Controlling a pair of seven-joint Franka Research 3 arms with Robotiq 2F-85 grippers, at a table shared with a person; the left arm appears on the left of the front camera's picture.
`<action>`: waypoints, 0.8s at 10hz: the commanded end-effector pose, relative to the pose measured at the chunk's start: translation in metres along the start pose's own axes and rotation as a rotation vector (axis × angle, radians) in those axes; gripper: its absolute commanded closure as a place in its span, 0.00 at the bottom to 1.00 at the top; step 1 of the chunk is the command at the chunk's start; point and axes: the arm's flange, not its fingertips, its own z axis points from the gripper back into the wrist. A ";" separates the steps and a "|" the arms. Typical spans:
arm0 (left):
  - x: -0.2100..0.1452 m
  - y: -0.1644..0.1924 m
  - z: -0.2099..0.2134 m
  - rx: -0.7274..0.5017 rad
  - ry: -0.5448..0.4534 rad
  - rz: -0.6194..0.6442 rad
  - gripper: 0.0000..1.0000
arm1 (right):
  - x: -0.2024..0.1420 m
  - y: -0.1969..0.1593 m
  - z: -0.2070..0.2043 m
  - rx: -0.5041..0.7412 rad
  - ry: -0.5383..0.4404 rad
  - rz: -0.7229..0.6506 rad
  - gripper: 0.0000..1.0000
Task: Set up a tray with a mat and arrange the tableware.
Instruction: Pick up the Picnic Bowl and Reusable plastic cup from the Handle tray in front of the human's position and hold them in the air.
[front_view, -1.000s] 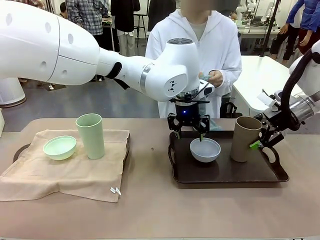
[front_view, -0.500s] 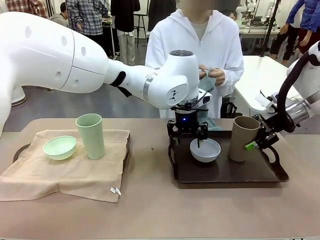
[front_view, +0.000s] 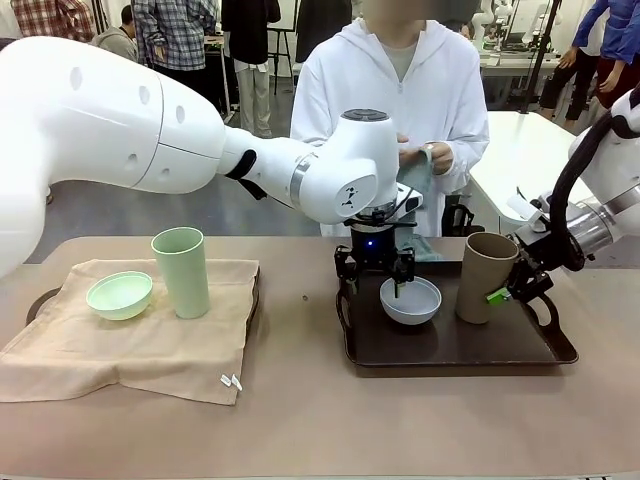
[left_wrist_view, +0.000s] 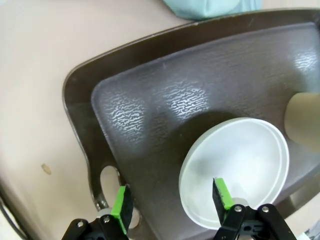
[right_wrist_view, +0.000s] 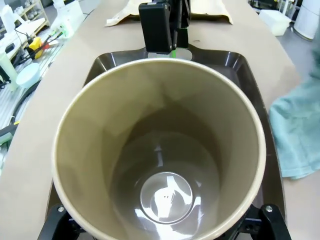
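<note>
The white bowl (front_view: 410, 299) on the dark tray (front_view: 450, 352) is being straddled by the left gripper (left_wrist_view: 170, 191), jaws apart, and its rim is best being pinched squarely before any lift. Beside it, the tilted tan-brown cup (front_view: 483, 277) is being clamped by the right gripper (front_view: 510, 290). Beyond, a teal cloth (front_view: 415, 176) is being held by the person.

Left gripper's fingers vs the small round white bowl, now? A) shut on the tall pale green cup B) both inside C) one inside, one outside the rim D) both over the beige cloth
C: the left wrist view shows the left gripper open, one finger inside the small round white bowl, the other outside it over the dark brown plastic tray's handle hole.
</note>
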 end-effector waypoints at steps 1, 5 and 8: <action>0.005 -0.007 -0.002 0.021 -0.020 0.037 0.16 | -0.005 -0.010 -0.008 -0.005 -0.022 0.016 0.00; 0.012 -0.005 -0.009 0.008 -0.025 0.085 0.16 | -0.007 -0.013 -0.010 -0.027 -0.025 0.005 0.00; 0.016 -0.002 -0.016 -0.021 -0.027 0.127 1.00 | -0.008 -0.012 -0.011 -0.006 -0.020 0.054 0.59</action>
